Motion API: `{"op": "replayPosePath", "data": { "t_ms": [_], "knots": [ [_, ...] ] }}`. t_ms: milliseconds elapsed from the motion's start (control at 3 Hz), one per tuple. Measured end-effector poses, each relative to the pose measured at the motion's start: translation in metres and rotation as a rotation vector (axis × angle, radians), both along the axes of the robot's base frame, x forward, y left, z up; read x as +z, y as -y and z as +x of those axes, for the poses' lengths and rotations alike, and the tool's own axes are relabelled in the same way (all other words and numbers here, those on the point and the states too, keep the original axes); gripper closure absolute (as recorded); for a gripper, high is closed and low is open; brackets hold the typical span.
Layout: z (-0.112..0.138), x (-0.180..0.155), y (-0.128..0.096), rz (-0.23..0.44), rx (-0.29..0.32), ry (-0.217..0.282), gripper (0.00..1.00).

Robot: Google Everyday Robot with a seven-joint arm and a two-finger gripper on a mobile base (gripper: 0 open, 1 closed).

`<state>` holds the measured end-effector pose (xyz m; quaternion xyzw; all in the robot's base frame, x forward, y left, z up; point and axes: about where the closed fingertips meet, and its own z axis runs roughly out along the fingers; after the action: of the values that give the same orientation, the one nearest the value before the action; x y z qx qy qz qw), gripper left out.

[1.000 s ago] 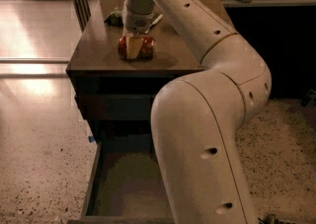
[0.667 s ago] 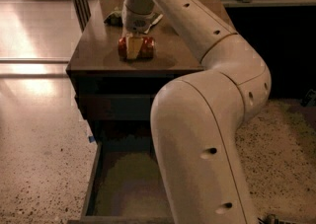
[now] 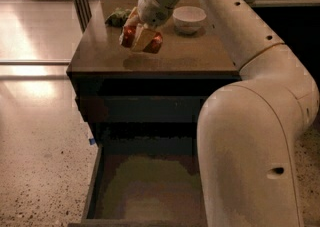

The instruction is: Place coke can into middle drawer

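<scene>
The coke can (image 3: 128,35) is red and lies tilted between my gripper's pale fingers (image 3: 142,38). My gripper (image 3: 140,37) is shut on the can and holds it a little above the cabinet top (image 3: 200,56), with its shadow on the wood below. The middle drawer (image 3: 93,186) is pulled open at the bottom of the view, below and in front of the can. Its olive-grey floor is bare where it shows. My arm hides the drawer's right side.
A small white bowl (image 3: 188,18) stands on the cabinet top to the right of the gripper. A green-and-white snack bag (image 3: 117,17) lies behind it to the left. Speckled floor (image 3: 40,161) lies to the left of the cabinet.
My gripper has lifted the coke can slightly off the cabinet top and tilted it; a shadow now shows under it.
</scene>
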<state>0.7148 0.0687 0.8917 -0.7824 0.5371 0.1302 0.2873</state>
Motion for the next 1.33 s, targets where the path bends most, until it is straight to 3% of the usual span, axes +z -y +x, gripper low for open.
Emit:
{"op": "replayPosePath", "data": {
  "t_ms": [333, 667, 1000, 1333],
  "knots": [
    [-0.079, 0.055, 0.035, 0.081, -0.015, -0.002, 1.0],
    [-0.14, 0.07, 0.036, 0.137, -0.023, -0.027, 1.0],
    [-0.156, 0.039, 0.036, 0.099, -0.01, -0.083, 1.0],
    [-0.156, 0.039, 0.036, 0.098, -0.01, -0.083, 1.0]
  ]
}}
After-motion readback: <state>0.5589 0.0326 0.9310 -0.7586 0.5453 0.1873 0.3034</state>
